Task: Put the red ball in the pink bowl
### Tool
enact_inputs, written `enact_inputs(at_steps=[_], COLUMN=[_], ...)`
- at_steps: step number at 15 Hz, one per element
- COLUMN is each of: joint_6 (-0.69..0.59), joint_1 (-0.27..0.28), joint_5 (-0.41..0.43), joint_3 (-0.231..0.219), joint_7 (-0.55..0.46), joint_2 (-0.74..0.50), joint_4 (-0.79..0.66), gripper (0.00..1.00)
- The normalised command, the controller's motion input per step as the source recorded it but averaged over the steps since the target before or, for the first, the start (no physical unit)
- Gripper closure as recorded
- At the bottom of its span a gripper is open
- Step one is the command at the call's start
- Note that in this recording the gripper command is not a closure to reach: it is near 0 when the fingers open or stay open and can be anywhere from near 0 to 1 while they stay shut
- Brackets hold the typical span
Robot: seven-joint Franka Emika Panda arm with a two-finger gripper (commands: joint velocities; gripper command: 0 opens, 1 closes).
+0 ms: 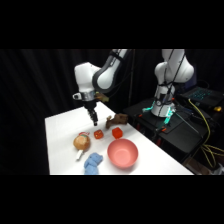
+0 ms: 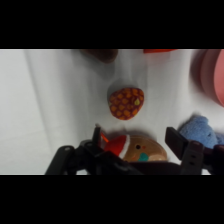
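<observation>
The small orange-red ball with a dimpled, spotted skin (image 2: pixel 126 103) lies free on the white desk (image 1: pixel 62 125) toward its middle, well apart from the wide salmon-pink bowl (image 1: pixel 122 153) near the front edge, so nothing is delivered. The gripper (image 2: pixel 137 140) hangs above the ball, its black fingers (image 2: pixel 176 137) spread wide and holding nothing, a tan-brown round toy (image 1: pixel 81 142) just beside. Judged remaining: descent, grasp, carry and release into the bowl.
</observation>
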Motion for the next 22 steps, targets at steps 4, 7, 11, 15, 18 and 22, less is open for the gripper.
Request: enact_inputs(at_steps=[4,7,11,15,18,22], joint_6=[0.16,0.13,0.13,0.13,0.12,0.0], joint_1=[-0.075,-0.07,-0.086,-0.118,-0.091,-0.042], joint_5=[-0.015,0.001,0.039,0.07,0.051,0.013], joint_3=[0.081,0.114,0.125,0.124,0.105,0.068], joint_7=[0.03,0.05,0.03,0.0,0.02,0.08], joint_2=[0.15,0.12,0.13,0.16,0.14,0.03], joint_4=[0.07,0.04,0.08,0.16,0.15,0.11], gripper=[0.0,0.0,0.0,1.0,1.0,0.6])
